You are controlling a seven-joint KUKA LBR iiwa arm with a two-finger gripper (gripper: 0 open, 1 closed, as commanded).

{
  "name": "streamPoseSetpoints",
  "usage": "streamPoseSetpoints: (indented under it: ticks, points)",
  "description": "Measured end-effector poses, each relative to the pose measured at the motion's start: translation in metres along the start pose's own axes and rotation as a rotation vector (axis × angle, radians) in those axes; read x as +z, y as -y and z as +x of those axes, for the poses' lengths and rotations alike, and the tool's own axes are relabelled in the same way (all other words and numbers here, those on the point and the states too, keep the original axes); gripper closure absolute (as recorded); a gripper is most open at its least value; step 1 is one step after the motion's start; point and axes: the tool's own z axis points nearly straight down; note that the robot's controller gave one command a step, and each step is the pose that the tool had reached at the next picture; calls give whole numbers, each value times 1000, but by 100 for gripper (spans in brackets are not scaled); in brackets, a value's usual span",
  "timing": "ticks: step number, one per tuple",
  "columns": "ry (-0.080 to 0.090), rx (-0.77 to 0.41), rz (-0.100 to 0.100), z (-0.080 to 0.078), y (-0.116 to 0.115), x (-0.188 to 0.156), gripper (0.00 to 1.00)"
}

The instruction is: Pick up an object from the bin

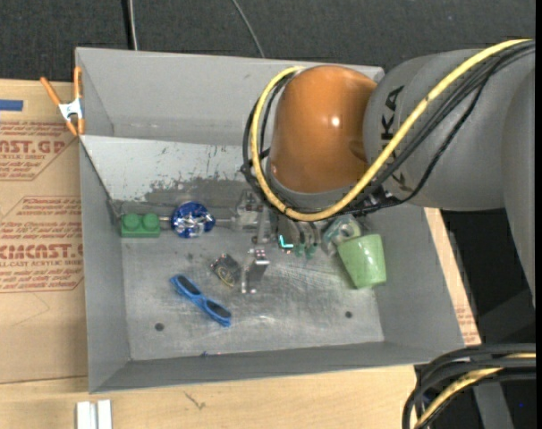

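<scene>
My gripper [251, 241] reaches down into the middle of the bin from under the arm's orange cover. It is open, with one metal fingertip [252, 273] near the floor, the other toward the back wall, and nothing between them. A small dark metallic piece [224, 269] lies just left of the lower fingertip, apart from it. A blue, elongated plastic thing [201, 298] lies further front-left. A green cup [362, 259] lies on its side to the right of the gripper.
Along the back wall at the left sit a green building brick [139, 225] and a round blue and white thing [190, 219]. The arm and its cover hang over the bin's back right part.
</scene>
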Motion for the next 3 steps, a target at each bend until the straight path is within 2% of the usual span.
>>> streamPoseSetpoints:
  ticks: [1, 2, 3]
  points:
    - [21, 280, -7, 28, -33, 129, 0]
    - [33, 421, -14, 53, -36, 128, 0]
    - [19, 420, -8, 49, -37, 125, 0]
